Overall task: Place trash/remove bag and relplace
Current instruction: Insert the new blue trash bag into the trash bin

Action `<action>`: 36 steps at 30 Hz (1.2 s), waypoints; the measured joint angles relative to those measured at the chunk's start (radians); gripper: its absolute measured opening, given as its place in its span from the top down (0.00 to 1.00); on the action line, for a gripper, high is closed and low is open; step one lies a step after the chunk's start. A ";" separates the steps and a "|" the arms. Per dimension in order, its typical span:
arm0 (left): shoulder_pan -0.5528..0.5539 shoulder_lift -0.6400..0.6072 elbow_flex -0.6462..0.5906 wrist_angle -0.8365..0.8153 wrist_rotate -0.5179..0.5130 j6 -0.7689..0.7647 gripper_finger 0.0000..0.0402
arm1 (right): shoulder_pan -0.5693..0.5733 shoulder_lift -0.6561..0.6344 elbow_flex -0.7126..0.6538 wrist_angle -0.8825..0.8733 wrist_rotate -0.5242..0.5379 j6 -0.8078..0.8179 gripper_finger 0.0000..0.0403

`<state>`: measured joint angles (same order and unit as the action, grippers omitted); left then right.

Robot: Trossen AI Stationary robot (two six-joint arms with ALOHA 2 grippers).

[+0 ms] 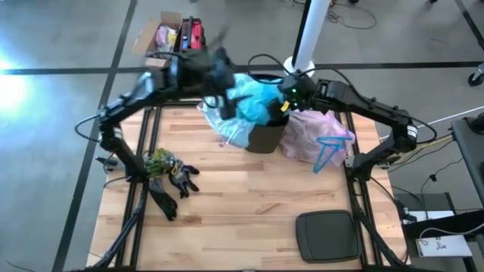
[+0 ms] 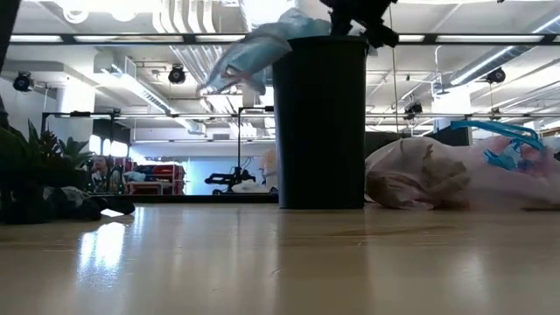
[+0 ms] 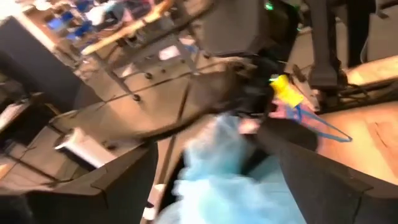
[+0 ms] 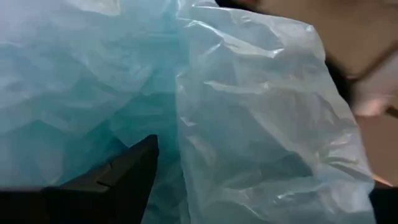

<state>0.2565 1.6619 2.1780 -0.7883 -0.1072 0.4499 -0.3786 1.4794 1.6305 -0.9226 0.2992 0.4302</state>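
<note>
Both arms are crowded over the black bin [image 1: 266, 132] at the far edge of the table [image 1: 249, 204], trying to get the light blue bag [image 1: 253, 98] seated in it. The left claw [image 3: 211, 180] stands wide, its fingers spread either side of the blue plastic without pinching it. The right claw [image 1: 291, 94] is pressed right into the blue film; one dark finger [image 4: 134, 165] shows against it, but I cannot tell whether it has a grip or how wide it stands.

The pink bag [image 1: 314, 136], stuffed and with its blue drawstrings [image 1: 329, 151] trailing, lies on the table just beside the bin, on the right arm's side.

My worry is the blue bag. It is bunched in a heap above the rim, with a flap hanging off the left side, and nothing on the left is holding it. If the right claw pulls, the whole bag could slide out or drop crumpled inside instead of folding over the rim. The bin is tall and narrow; a sideways tug might tip it. The two arms are close enough to knock each other. Thin film could tear on a fingertip.
</note>
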 joint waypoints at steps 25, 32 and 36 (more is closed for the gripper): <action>0.167 -0.510 -0.582 -0.014 -0.040 -0.198 0.23 | -0.002 0.349 0.714 -0.350 -0.067 -0.414 0.33; 0.166 -0.575 -0.651 0.001 -0.040 -0.182 0.23 | -0.003 0.541 0.722 -0.601 -0.083 -0.504 0.27; 0.166 -0.616 -0.657 -0.034 -0.034 -0.169 0.23 | -0.004 0.533 0.720 -0.649 -0.111 -0.473 0.23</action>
<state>0.4229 1.0463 1.5213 -0.8227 -0.1409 0.2806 -0.3823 2.0128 2.3506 -1.5712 0.1886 -0.0424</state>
